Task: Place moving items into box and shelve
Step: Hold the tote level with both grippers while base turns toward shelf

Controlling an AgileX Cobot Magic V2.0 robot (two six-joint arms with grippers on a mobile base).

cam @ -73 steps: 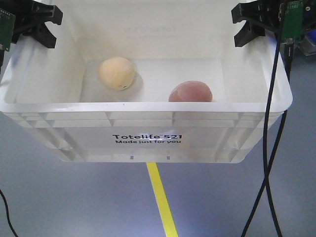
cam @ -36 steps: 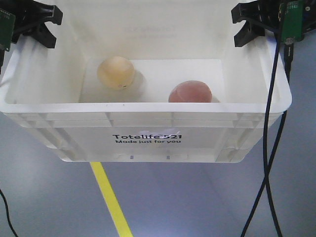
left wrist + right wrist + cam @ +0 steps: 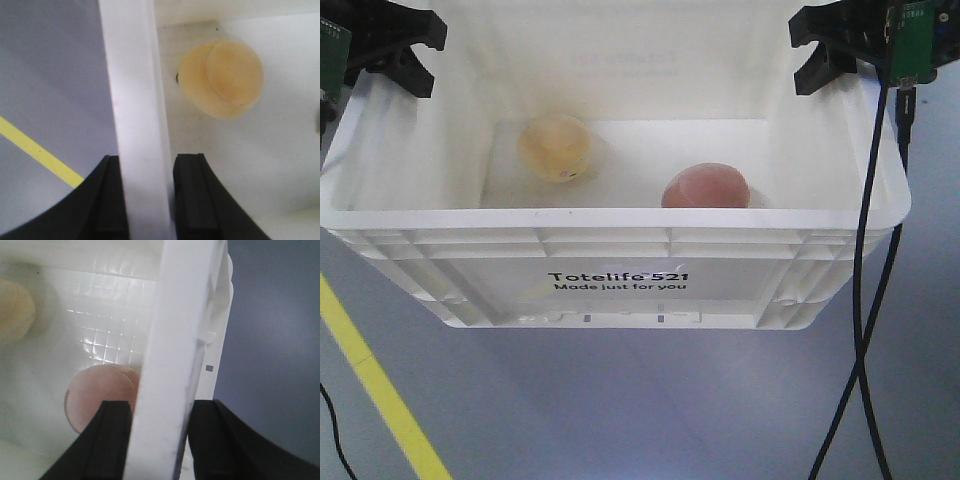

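The box [image 3: 620, 240], a cream-white crate printed "Totelife 521", hangs above the floor between both arms. My left gripper [image 3: 415, 55] is shut on its left rim [image 3: 132, 75], one finger on either side of the wall. The right gripper [image 3: 810, 55] is clamped the same way on the right rim [image 3: 182, 305]. Both moving items lie on the box floor. The cream-yellow ball [image 3: 555, 147] [image 3: 222, 77] is at the back left. The pinkish ball [image 3: 706, 187] [image 3: 97, 395] rests nearer the front right, partly hidden by the front wall.
Grey floor lies below the box, with a yellow tape line [image 3: 370, 380] [image 3: 40, 152] running diagonally at the lower left. Black cables [image 3: 865, 300] hang down past the box's right side.
The yellow floor line has swept from under the box's middle to the lower left of the view. The box stays in the same grip, and the cream ball has stayed in place.
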